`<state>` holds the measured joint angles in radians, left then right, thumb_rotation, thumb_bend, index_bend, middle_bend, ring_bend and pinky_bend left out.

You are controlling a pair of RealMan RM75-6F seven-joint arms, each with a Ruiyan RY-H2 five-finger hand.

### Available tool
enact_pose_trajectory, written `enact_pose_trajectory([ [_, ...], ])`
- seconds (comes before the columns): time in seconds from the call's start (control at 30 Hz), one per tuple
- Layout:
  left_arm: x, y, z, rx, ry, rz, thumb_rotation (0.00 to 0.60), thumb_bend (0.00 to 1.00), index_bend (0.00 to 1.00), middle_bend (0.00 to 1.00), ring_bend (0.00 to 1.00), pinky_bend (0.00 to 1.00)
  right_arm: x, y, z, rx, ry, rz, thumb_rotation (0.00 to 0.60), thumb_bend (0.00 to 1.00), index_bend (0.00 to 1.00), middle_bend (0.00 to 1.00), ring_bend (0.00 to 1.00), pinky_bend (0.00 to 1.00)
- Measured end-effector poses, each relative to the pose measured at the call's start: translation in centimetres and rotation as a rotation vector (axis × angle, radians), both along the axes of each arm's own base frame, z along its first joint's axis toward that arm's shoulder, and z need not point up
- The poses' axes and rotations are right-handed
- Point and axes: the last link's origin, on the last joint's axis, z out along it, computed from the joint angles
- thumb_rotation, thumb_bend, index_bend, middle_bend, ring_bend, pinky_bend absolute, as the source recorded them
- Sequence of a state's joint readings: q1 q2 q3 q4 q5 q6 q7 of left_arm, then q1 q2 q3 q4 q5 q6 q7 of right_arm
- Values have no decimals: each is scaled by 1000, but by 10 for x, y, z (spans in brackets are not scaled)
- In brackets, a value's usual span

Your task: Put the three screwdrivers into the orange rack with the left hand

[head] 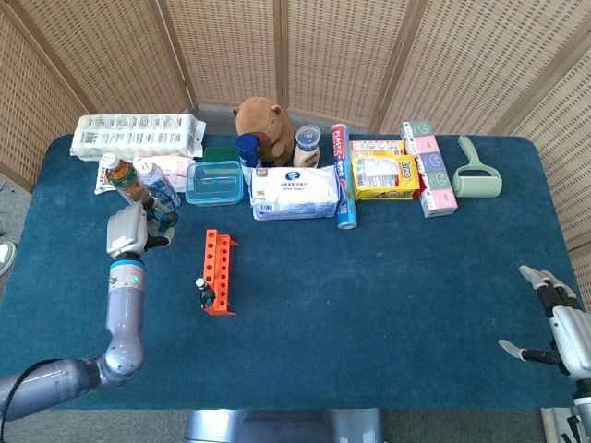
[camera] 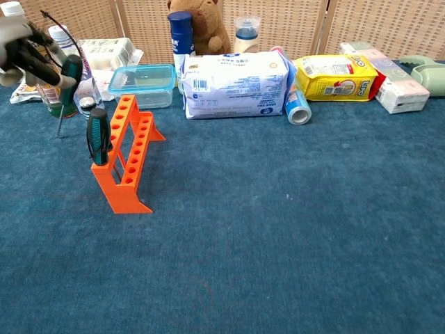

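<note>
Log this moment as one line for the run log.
left robot hand: holds green-handled screwdriver, raised left of orange rack | rack: one screwdriver seated | right robot hand: open, idle

Surface: blue-covered table [head: 369,305].
Near left: orange rack [head: 218,273] (one screwdriver [camera: 97,136] seated).
Back row: food container [head: 214,182], wipes pack [head: 295,193], lint roller [head: 477,173].
</note>
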<state>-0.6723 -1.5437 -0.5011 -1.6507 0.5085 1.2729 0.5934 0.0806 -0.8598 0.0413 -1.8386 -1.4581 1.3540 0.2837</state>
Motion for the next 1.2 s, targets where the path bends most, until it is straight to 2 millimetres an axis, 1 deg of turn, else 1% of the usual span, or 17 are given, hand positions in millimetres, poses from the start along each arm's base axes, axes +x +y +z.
enact_pose_trajectory([
  [0.13,3,-9,17,13,-35,-23,600,416,441,798,740,872,1,0,-1,3,4,1,600,0,0,106,0,0],
  [0.27,6,-18,29,19,-64,-52,600,417,441,798,740,872,1,0,-3,6,8,2,600,0,0,106,0,0],
  [0.57,22,-43,49,24,-131,-139,600,417,441,798,740,872,1,1,-4,6,17,4,600,0,0,106,0,0],
  [0.93,42,-76,67,8,-321,-276,600,416,440,798,739,872,2,1,-6,11,22,6,600,0,0,106,0,0],
  [1.07,47,-87,69,-18,-388,-321,600,417,441,799,740,872,2,1,-7,12,23,7,600,0,0,106,0,0],
  [1.2,50,-93,67,-45,-433,-367,600,417,441,798,740,872,3,1,-7,13,26,9,600,0,0,106,0,0],
])
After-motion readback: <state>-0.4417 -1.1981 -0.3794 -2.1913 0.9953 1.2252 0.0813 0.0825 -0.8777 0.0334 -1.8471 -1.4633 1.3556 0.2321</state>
